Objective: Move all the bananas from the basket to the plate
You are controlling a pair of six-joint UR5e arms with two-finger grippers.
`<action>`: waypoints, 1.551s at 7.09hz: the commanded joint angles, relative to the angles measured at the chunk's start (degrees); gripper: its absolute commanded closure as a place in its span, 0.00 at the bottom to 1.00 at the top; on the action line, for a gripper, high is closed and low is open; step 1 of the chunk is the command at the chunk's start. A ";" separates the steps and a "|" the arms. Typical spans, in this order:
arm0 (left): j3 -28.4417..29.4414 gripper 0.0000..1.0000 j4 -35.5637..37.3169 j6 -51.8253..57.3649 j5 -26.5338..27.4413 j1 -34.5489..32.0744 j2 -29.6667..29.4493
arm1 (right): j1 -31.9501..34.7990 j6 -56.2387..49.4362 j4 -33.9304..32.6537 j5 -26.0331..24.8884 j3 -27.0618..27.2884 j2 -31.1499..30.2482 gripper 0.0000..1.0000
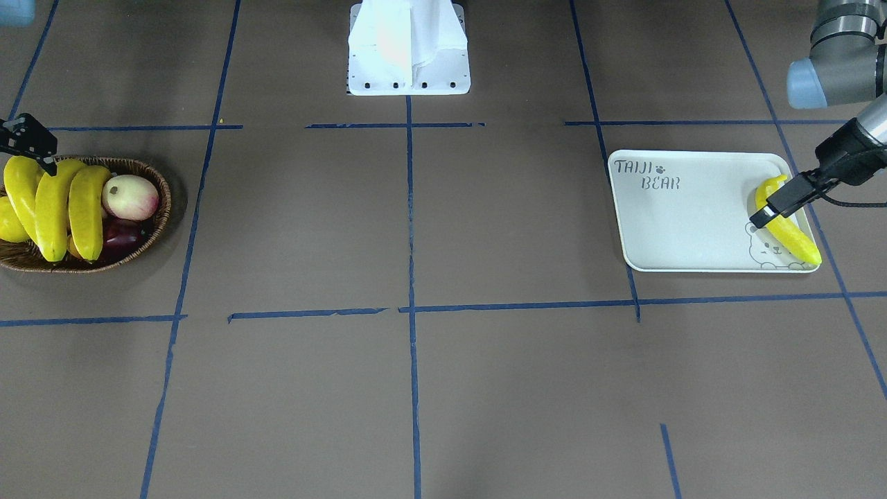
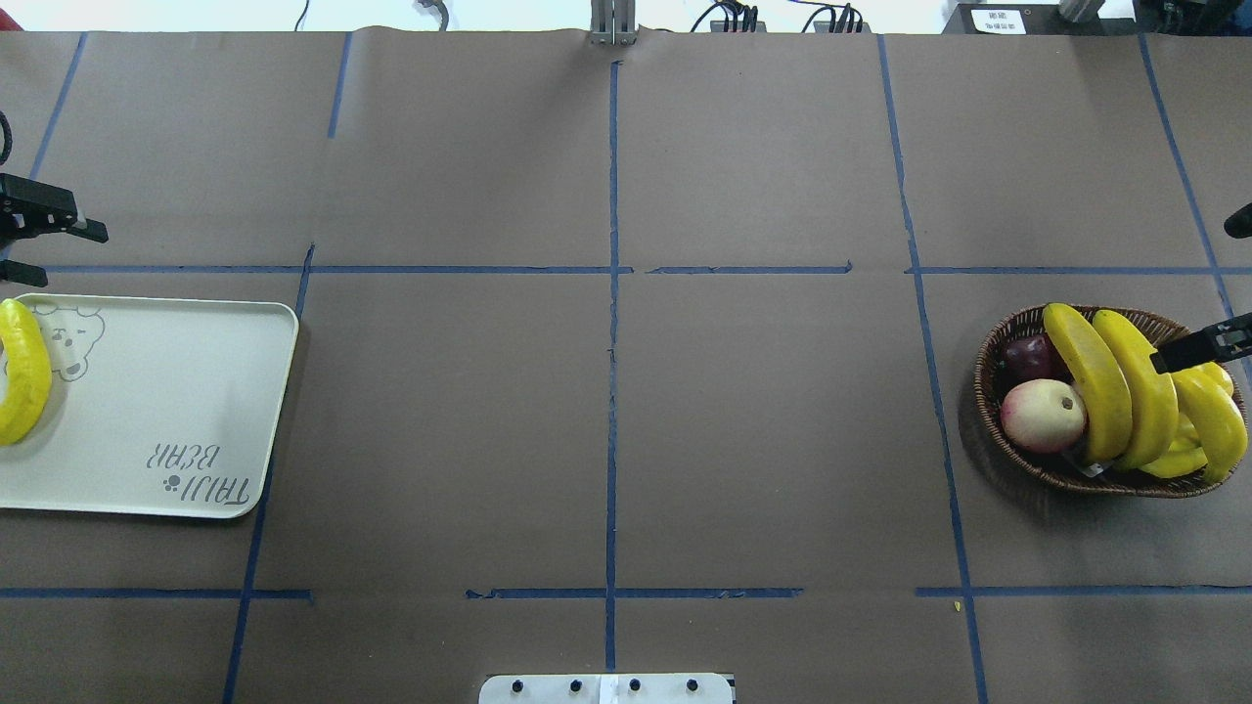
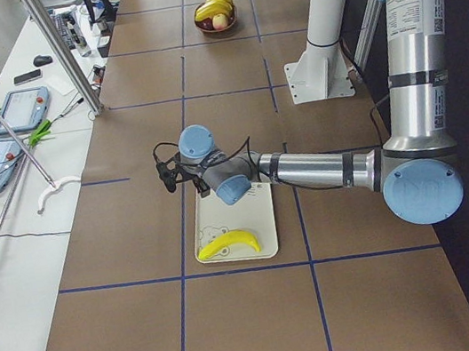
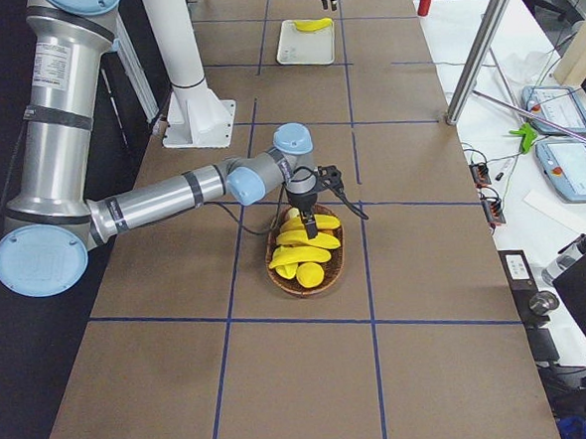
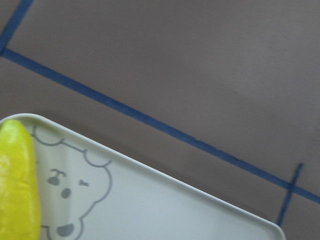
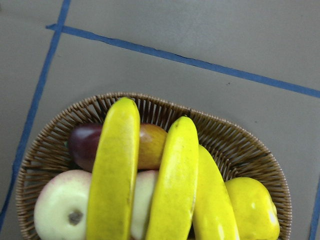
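One banana lies on the off-white plate beside the bear drawing; it also shows in the front view and the left wrist view. My left gripper is open and empty, just past the plate's far edge. Three bananas lie side by side across the wicker basket; the right wrist view shows them too. My right gripper hovers open over the basket, its fingers above the bananas.
The basket also holds a pale peach-like fruit, a dark red fruit and a plump yellow pear-shaped fruit. The white robot base stands at the middle of the table's robot side. Blue tape lines cross the brown table.
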 commanded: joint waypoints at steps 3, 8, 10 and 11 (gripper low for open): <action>-0.21 0.00 -0.05 -1.07 -0.08 0.92 -0.21 | -0.05 -0.15 16.63 -0.55 -5.41 -7.09 0.07; -0.39 0.00 -0.14 -2.74 -0.17 1.00 -0.47 | -2.59 0.02 16.54 -0.20 -8.05 -6.13 0.21; -0.39 0.00 -0.14 -2.83 -0.26 0.92 -0.38 | -3.47 0.02 16.54 -0.20 -8.67 -6.03 0.25; -0.39 0.00 -0.14 -2.83 -0.26 0.92 -0.38 | -3.48 -0.07 16.63 -0.11 -9.37 -6.12 0.39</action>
